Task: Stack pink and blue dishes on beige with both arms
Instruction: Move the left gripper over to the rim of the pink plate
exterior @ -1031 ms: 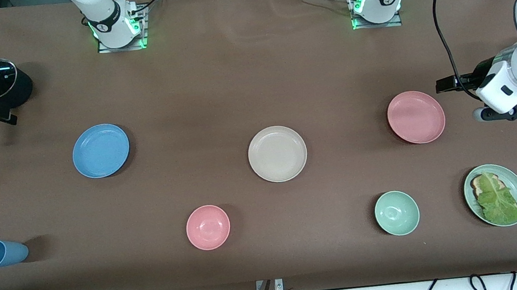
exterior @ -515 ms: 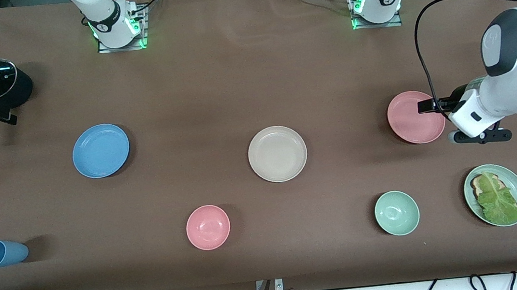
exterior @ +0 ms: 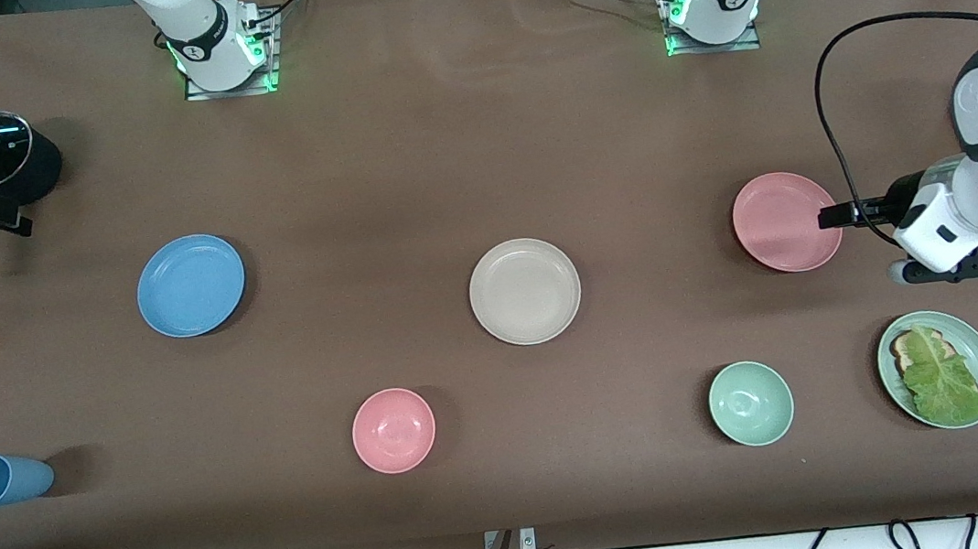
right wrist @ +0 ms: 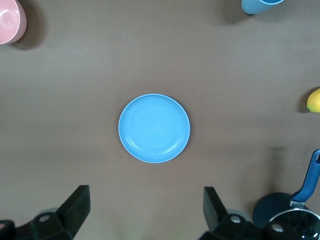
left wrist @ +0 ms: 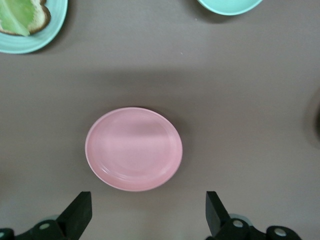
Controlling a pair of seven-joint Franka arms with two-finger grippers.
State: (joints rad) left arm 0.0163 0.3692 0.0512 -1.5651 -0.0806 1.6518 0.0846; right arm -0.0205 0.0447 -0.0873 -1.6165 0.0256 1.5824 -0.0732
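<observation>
The right gripper (right wrist: 145, 212) is mostly cut off in the front view; its wrist view shows spread jaws high over the matte round blue plate (right wrist: 154, 128). The left gripper (left wrist: 148, 212), jaws released, hangs over the pink plate (left wrist: 133, 148). The rimmed beige plate (exterior: 525, 291) lies between them

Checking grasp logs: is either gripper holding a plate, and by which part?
Nothing is held. The left gripper is open over the pink plate, the right gripper open over the blue plate.
</observation>
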